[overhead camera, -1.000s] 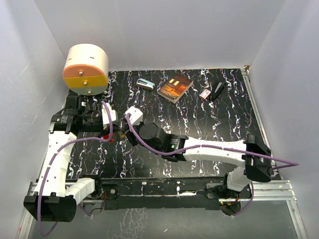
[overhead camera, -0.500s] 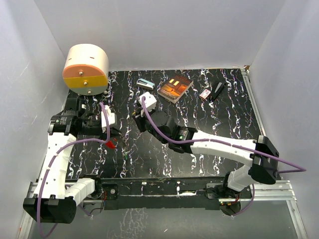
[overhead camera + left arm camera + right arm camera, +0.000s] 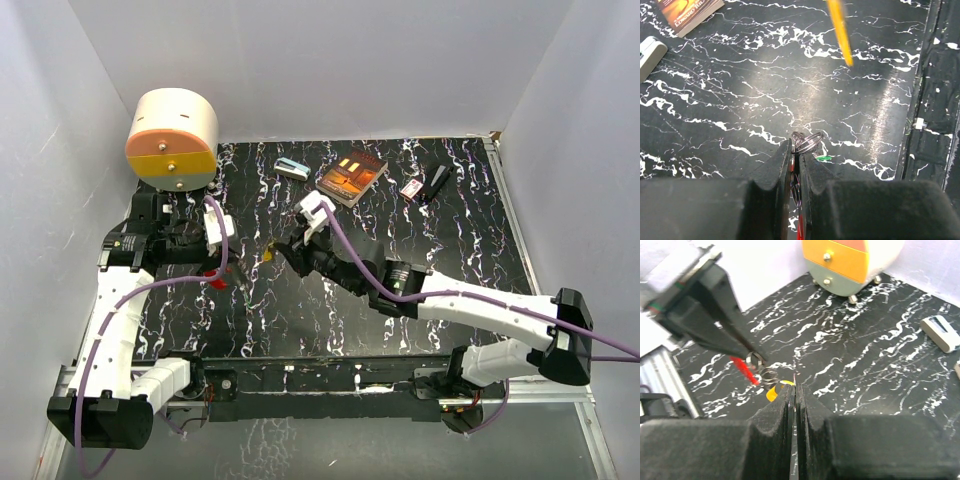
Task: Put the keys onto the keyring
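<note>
Keyring (image 3: 807,141) pinched in left jaws; yellow key (image 3: 774,391) pinched in right jaws.

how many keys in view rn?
3: red key hangs at the left gripper with the keyring; yellow key in the right gripper; green key also hangs at the left gripper. Others may be hidden.

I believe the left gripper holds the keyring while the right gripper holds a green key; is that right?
Not quite: the right gripper holds a yellow key, not a green one, as the right wrist view shows. The left gripper does hold the keyring.
</note>
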Action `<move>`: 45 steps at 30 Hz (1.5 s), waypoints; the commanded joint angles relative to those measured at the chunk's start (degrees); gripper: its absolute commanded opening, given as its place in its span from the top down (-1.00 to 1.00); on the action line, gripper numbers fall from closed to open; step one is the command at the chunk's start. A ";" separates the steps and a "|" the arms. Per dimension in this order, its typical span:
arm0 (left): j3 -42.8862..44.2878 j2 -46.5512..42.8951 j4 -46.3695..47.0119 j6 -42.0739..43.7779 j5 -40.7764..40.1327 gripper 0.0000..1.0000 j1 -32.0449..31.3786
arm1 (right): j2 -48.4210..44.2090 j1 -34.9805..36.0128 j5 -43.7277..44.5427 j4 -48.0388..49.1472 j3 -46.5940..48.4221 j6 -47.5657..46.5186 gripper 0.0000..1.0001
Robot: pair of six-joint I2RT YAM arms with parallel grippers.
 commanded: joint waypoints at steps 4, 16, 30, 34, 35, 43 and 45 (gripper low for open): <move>-0.50 -1.57 3.87 -4.09 -0.70 1.00 -0.19 | 2.13 3.03 -4.99 0.52 2.79 4.01 0.84; 0.31 -1.63 3.97 -4.49 -0.16 1.00 -0.22 | 7.27 4.64 -5.07 5.42 5.57 5.81 0.84; 1.12 -1.61 2.16 -3.39 0.28 1.00 -0.24 | 15.17 4.65 -3.39 7.17 13.06 5.15 0.84; 1.60 -1.78 0.98 -2.63 1.16 1.00 -0.24 | 15.73 4.63 -1.83 6.80 13.76 4.76 0.84; 1.66 -1.82 0.45 -2.27 1.39 1.00 -0.27 | 15.88 4.62 -1.24 6.74 13.77 4.58 0.84; 1.81 -2.48 -3.40 2.07 1.93 1.00 -0.24 | 16.33 4.65 0.97 6.09 13.98 3.69 0.84; 1.92 -2.56 -3.96 3.06 1.87 1.00 -0.24 | 16.13 4.58 1.19 5.94 13.34 3.78 0.84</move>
